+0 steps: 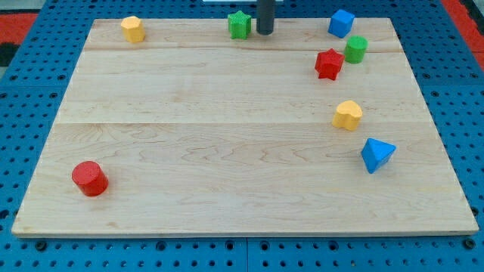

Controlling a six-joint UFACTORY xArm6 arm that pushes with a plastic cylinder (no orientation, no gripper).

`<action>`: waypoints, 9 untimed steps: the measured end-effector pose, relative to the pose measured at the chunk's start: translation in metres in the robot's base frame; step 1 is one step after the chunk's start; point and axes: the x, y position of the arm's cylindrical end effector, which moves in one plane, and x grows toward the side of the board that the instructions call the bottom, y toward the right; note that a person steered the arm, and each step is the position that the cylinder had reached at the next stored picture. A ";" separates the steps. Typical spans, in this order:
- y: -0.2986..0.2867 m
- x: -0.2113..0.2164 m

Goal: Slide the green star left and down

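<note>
Green star (pixel 240 24): seated at the bench's (pixel 227 151) top edge, left of centre-top.
Tool: a bare rod with no jaws, so nothing is grasped; my tip (pixel 265 32) is set just beside the star on the view's right, contact not resolvable.
Risk: a push delivered from the right alone would likely run the star along the top edge, or off it; a glancing contact could spin it aside.
Open room: bench below and left of the star is bare wood; yellow block (pixel 132 29) stands well apart at top left, red cylinder (pixel 90 178) far off at bottom left.
</note>
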 end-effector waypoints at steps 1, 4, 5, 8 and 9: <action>0.005 -0.012; -0.080 -0.011; -0.091 0.000; -0.135 -0.009; -0.140 -0.007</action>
